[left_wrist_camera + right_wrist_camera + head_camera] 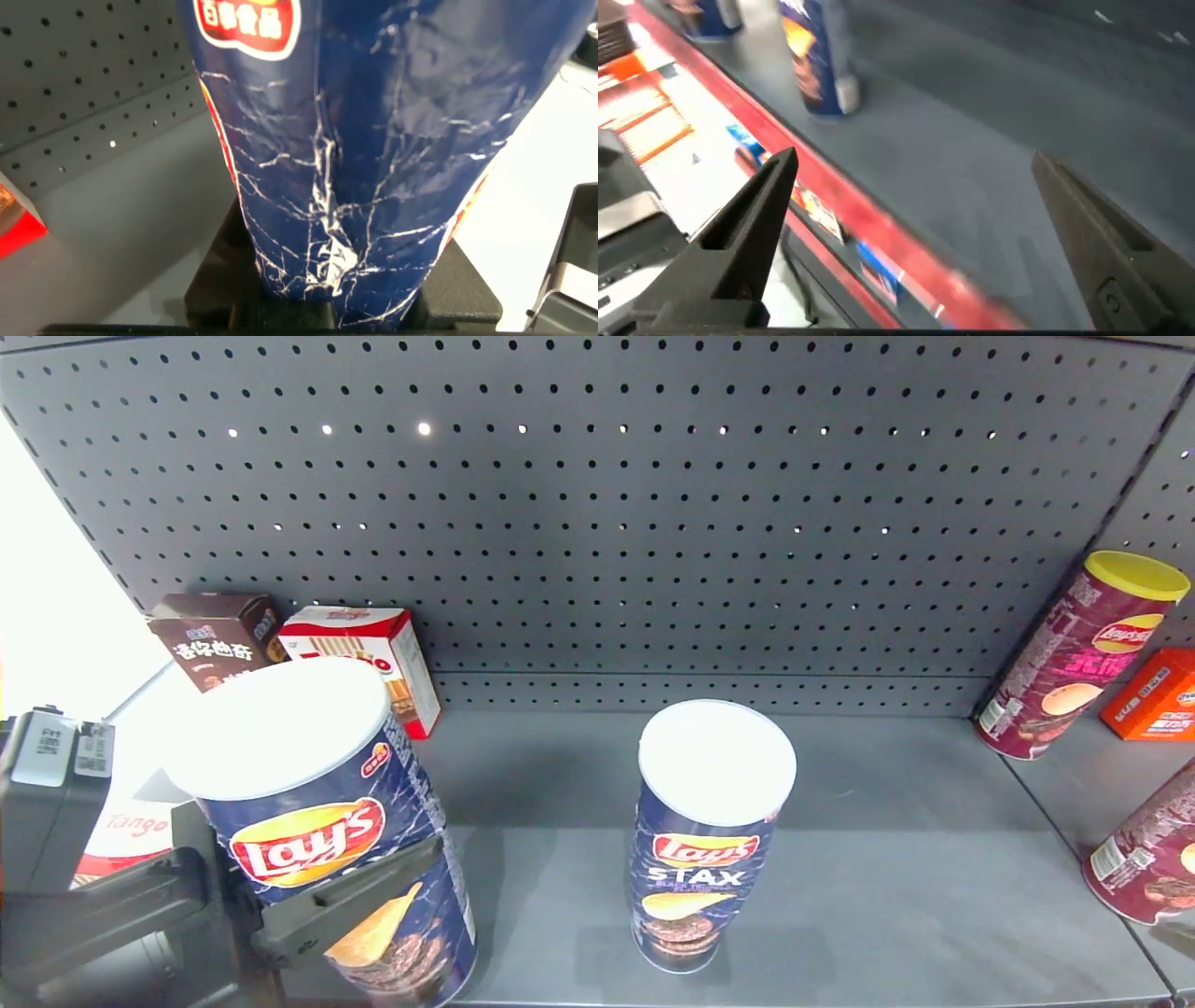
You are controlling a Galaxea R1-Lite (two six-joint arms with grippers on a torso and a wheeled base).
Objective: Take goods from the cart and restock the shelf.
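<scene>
My left fingers clench a blue chip can, lower left of frame, at the front edge of the shelf, not yet released. A matching can already stands mid-frame. My right fingers are spread, empty. Restocking is partway, I judge.

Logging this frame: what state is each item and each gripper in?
Held blue chip can: upright, lid on, clamped in the left gripper.
Second blue chip can: upright on the shelf, lid on, free.
Yellow-lidded maroon can: standing, lid on.
Other maroon can: standing, top out of frame.
Brown box: closed.
Red-and-white box: closed.
Orange box: looks closed.
Right gripper: open, empty.
</scene>
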